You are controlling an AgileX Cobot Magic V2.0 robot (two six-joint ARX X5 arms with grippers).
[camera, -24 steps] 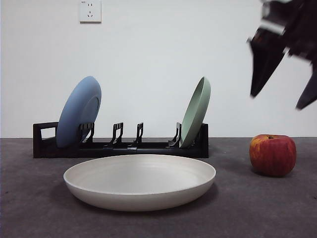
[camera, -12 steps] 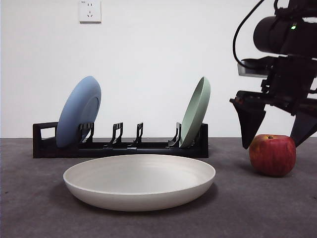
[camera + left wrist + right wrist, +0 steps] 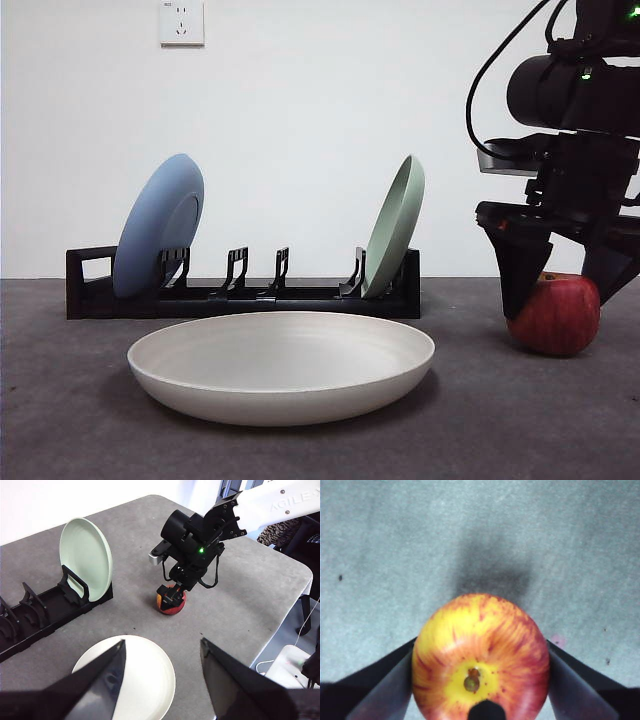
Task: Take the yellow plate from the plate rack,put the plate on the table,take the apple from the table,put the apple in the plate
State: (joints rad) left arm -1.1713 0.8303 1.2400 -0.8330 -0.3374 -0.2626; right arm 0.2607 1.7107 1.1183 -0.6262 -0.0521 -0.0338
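the right arm (image 3: 272, 502) has a white shell with grey letters "agile" on it. its wrist part (image 3: 192, 532) is black and blocky, with small screws along one edge — a small green light shines there, and a grey flat piece sticks out at the side. thin black cables (image 3: 490, 75) make loops beside it. the right gripper (image 3: 567, 285) has two black jaws, wedge-shaped, narrow at the tips. the left gripper (image 3: 162, 680) also shows two black pointed jaws — smooth and a little shiny.

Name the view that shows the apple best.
The right wrist view: the apple is large in it, stem up, between the right pincer's jaws. The front view shows it partly hidden behind one jaw; the left wrist view shows it small and far.
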